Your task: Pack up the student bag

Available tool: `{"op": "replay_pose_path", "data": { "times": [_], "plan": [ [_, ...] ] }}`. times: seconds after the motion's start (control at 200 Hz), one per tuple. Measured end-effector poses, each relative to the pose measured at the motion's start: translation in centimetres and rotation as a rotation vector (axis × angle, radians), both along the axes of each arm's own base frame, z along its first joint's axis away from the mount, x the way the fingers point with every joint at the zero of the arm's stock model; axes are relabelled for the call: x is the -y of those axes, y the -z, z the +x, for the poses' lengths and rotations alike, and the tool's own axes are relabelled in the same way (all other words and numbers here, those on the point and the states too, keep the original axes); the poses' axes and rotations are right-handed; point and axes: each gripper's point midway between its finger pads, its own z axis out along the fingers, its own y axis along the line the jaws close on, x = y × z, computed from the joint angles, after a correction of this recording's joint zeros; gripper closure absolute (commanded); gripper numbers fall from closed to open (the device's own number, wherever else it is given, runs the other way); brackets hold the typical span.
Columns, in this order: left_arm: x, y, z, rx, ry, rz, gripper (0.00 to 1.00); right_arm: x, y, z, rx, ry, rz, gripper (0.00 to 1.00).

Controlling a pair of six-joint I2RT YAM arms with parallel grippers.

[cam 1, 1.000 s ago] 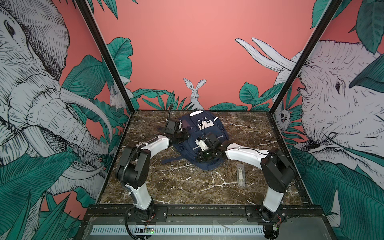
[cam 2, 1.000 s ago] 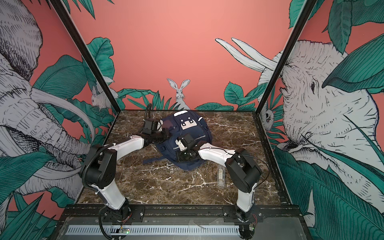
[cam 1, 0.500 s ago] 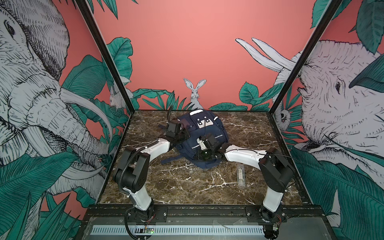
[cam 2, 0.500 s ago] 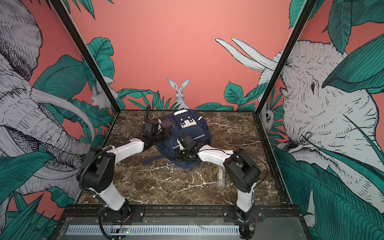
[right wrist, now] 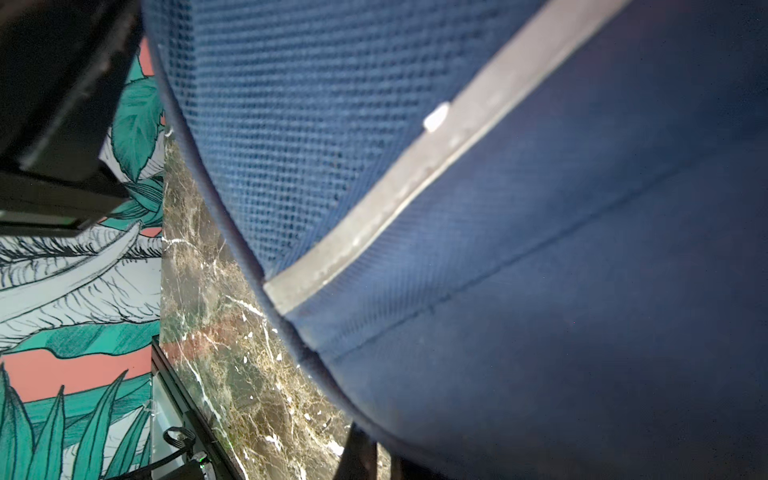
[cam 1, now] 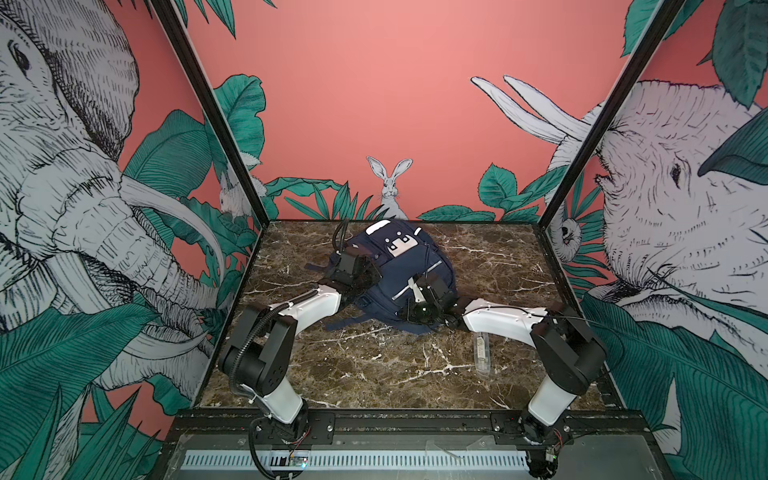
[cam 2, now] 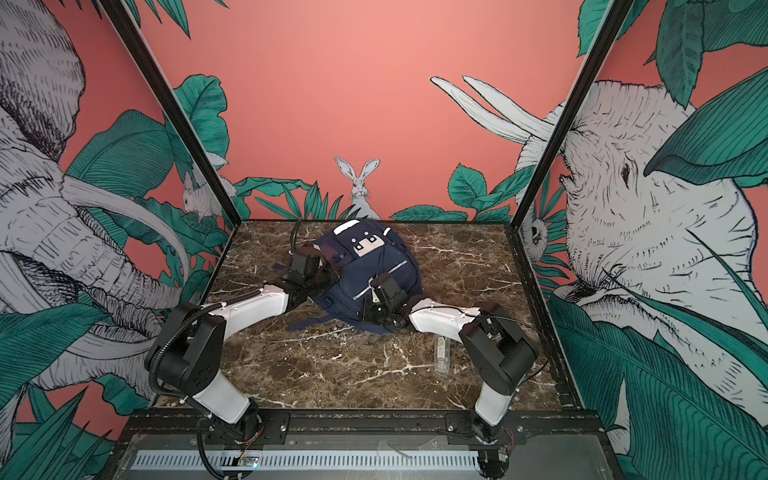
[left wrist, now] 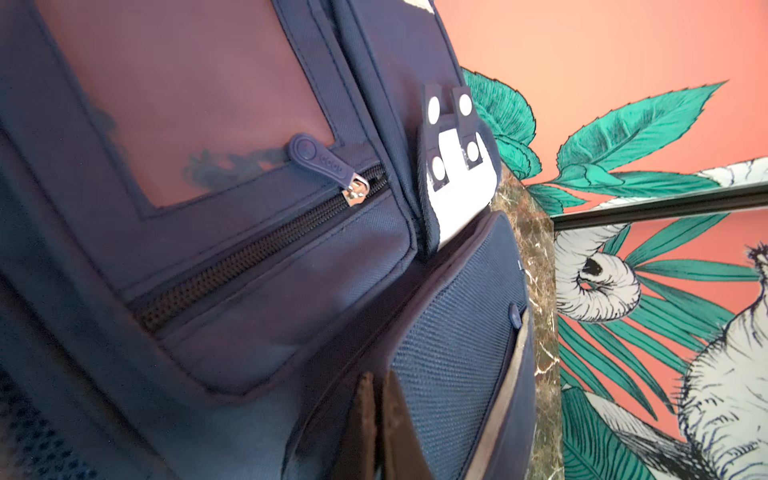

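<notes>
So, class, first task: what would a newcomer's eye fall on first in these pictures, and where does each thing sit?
First the jungle mural: a huge elephant on each side wall and a rabbit at the back. Then the navy student bag, lying at the back middle of the marble table, with the left arm and right arm reaching in from each side. A small clear case lies near the right arm.

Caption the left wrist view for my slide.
Left gripper, shut, against the navy student bag near a closed zipper.
</notes>
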Motion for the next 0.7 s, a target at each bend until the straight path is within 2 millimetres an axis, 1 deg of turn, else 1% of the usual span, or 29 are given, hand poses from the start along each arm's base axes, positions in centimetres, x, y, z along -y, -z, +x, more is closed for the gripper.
{"op": "replay_pose_path", "data": {
  "times": [0.135,0.29,0.39,0.5,0.7],
  "plan": [
    [0.2,-0.1,0.0,0.003,-0.023,-0.002,1.00,-0.7,-0.4,0.3,-0.021,0.007,0.022,1.00],
    [-0.3,-0.3,0.5,0.019,-0.059,0.004,1.00,-1.9,-0.8,0.8,-0.047,0.004,0.054,1.00],
    [-0.5,-0.4,0.6,0.026,-0.071,0.007,1.00,-2.0,-1.0,0.8,-0.049,0.003,0.061,1.00],
    [-0.5,-0.6,0.5,0.030,-0.071,0.008,1.00,-1.4,-1.2,0.7,-0.030,-0.004,0.032,1.00],
    [0.1,-0.5,0.1,0.021,-0.050,0.005,1.00,1.1,-3.4,0.3,0.068,-0.027,-0.060,1.00]
  ]
}}
